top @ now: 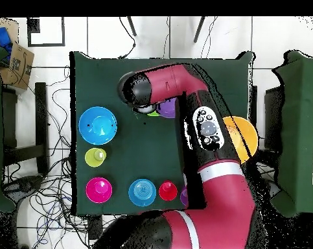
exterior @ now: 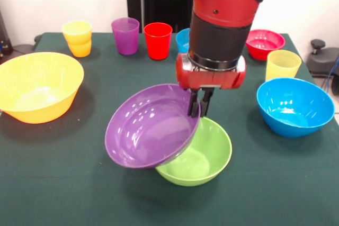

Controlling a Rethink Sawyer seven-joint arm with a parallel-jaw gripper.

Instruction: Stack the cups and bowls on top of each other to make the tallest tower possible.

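My gripper is shut on the rim of the large purple bowl and holds it tilted, its held edge over the green bowl on the table. In the overhead view the arm hides most of the purple bowl and green bowl. The wide orange bowl sits at the left and the blue bowl at the right, each alone. The orange-yellow cups, purple cup, red cup and pale yellow cup stand upright along the far side.
A small red-pink bowl sits at the far right, and a small translucent blue bowl is partly behind the arm. The table is covered with dark green cloth. Cables and furniture surround the table in the overhead view.
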